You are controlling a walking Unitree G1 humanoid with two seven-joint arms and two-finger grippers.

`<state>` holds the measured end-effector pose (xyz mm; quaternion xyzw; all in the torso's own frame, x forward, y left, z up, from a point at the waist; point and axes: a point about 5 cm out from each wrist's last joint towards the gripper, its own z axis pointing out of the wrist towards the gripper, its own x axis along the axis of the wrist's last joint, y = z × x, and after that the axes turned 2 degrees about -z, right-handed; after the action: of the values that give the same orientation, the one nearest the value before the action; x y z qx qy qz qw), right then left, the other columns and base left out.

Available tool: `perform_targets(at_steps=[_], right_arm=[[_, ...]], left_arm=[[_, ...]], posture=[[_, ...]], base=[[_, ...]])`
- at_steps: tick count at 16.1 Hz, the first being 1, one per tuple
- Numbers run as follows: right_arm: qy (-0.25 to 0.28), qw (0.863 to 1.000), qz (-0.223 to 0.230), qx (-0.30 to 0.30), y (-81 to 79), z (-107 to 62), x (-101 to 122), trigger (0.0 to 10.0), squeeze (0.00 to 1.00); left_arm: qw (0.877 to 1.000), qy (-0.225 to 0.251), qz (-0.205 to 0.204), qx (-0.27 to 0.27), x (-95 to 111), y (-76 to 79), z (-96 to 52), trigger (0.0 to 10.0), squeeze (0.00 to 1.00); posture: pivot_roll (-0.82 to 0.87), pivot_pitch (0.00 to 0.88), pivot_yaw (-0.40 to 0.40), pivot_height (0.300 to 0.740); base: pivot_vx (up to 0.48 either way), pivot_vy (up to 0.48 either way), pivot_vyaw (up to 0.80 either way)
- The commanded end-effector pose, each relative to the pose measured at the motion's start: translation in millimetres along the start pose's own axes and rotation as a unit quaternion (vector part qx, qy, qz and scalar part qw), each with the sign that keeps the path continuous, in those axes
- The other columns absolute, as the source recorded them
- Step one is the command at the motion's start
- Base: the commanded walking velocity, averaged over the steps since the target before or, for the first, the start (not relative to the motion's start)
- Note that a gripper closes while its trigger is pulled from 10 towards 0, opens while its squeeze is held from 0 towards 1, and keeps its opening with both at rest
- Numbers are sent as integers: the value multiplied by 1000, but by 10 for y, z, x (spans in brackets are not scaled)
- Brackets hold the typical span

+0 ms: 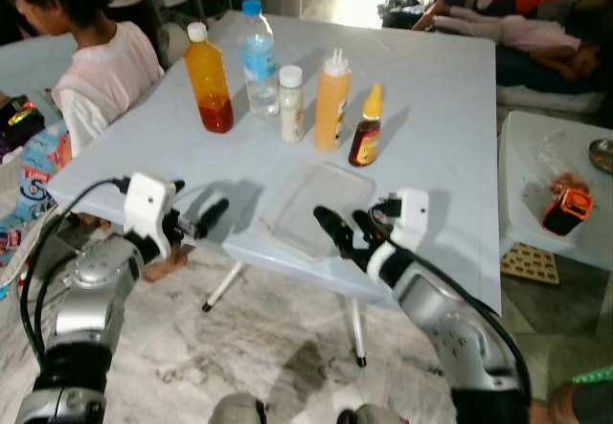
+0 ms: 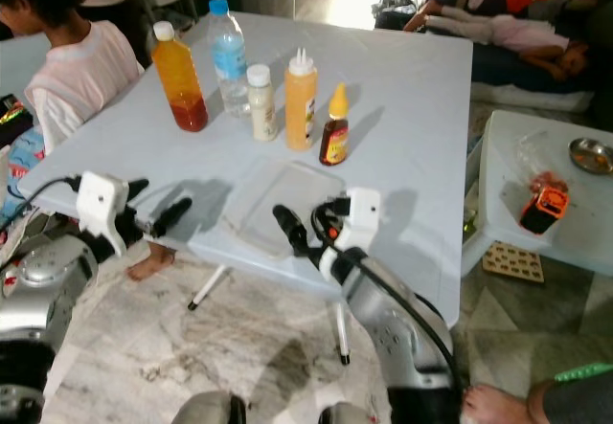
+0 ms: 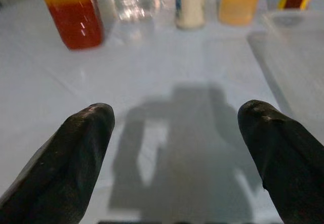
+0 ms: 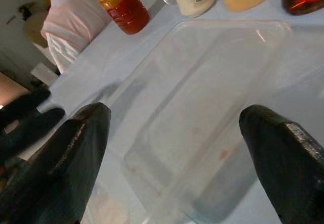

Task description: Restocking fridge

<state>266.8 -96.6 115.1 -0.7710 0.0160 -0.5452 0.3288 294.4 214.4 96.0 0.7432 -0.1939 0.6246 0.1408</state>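
Both claws spread, empty, hovering at near edge of pale grey counter (image 1: 450, 127). Right claw (image 1: 343, 233) just short of clear flat plastic tray (image 1: 316, 204), tray's long axis running away from robot toward row of bottles: orange-red juice bottle (image 1: 209, 78), water bottle (image 1: 259, 58), white jar (image 1: 291, 103), yellow squeeze bottle (image 1: 332, 100), small brown sauce bottle (image 1: 366, 127). Left claw (image 1: 206, 219) off to tray's left, apart. Right arm nearer; prob. grabs tray first.

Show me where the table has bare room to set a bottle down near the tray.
Bare patches: the table right of the brown sauce bottle, and the near-left corner between the juice bottle and the clear tray, under the open left tool. It is crowded along the bottle row behind the tray, and the open right tool hangs at the tray's near edge.
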Motion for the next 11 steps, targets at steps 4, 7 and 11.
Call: perform_targets(at_steps=[4, 7, 11], right_arm=[[10, 998, 36, -44, 146, 91, 54, 10000, 0], [14, 997, 37, -74, 226, 60, 54, 10000, 0], [24, 996, 45, -72, 220, 53, 45, 10000, 0]], left_arm=[[998, -15, 0, -68, -46, 247, 23, 10000, 0], [995, -8, -8, -96, -6, 383, 64, 10000, 0], [992, 3, -19, -129, 77, 586, 131, 10000, 0]], posture=[[91, 6, 6, 740], [85, 15, 12, 740], [77, 20, 25, 740]], base=[[0, 0, 0], [0, 0, 0], [0, 0, 0]])
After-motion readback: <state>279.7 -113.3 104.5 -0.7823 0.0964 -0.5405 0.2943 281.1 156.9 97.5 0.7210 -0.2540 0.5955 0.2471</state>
